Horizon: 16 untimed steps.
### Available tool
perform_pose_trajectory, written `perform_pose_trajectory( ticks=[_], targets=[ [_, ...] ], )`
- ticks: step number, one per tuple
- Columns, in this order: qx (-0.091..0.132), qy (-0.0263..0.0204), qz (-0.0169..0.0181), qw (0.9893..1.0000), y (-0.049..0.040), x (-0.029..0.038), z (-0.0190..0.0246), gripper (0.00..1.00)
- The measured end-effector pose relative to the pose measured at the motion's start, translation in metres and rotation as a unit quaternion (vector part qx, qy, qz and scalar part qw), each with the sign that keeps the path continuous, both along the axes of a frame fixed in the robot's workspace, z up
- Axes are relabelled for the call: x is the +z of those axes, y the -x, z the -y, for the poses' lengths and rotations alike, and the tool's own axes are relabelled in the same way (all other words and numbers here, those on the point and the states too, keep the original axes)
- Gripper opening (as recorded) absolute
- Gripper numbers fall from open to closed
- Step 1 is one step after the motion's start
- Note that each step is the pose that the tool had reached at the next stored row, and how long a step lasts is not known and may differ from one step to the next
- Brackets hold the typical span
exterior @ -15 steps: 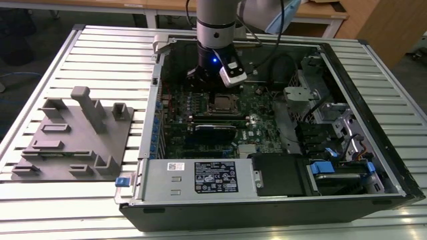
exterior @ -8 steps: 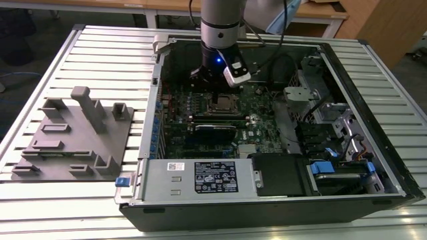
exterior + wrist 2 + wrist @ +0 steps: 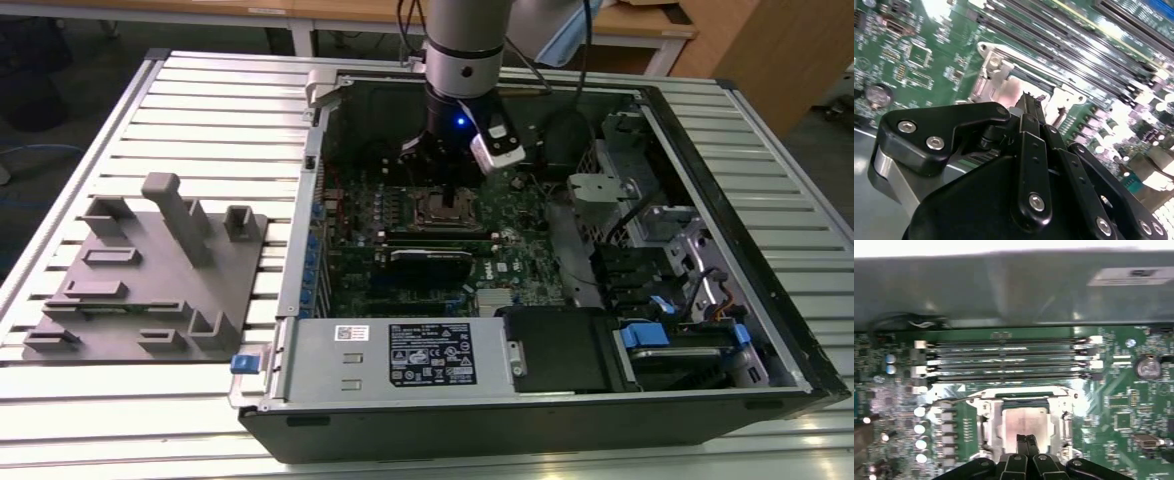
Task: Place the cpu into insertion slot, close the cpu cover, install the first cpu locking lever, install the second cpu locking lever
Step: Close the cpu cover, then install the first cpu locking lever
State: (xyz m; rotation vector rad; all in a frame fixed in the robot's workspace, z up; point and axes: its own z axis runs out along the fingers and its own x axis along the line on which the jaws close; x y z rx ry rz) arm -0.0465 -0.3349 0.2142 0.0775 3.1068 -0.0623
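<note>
End effector (image 3: 1027, 439) closed, just above cpu (image 3: 1023, 420), in insertion slot (image 3: 986, 416)

The slatted table (image 3: 200, 100) bears an open computer case (image 3: 534, 430) and grey fixture (image 3: 134, 300).

I have the gripper (image 3: 1027, 438), fingers pressed together, inside the open computer case (image 3: 534, 428), just over the insertion slot (image 3: 1026, 412). The room above the slot is open apart from my own arm. The memory slots (image 3: 1004, 360) lie low between it and the case wall (image 3: 1004, 290), and upright capacitors (image 3: 920, 430) crowd another side. Toward the exterior view's right, cables (image 3: 577, 125) and the drive cage (image 3: 661, 235) block passage. On the slatted table (image 3: 214, 110), a grey fixture (image 3: 147, 270) stands apart from the case.
</note>
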Motion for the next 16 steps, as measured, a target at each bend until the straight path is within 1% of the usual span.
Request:
perform_pose_trajectory(
  ticks=[3,8,12,16],
  targets=[
    [0.0,-0.0001,-0.0003,1.0,-0.0005,0.0004,0.0,0.1],
    [0.0,-0.0005,-0.0007,1.0,-0.0006,0.0039,0.0,0.1],
    [0.0,-0.0017,-0.0007,1.0,-0.0006,0.004,0.0,0.1],
    [0.0,-0.0017,-0.0008,1.0,-0.0006,0.0044,0.0,0.1]
  ],
)
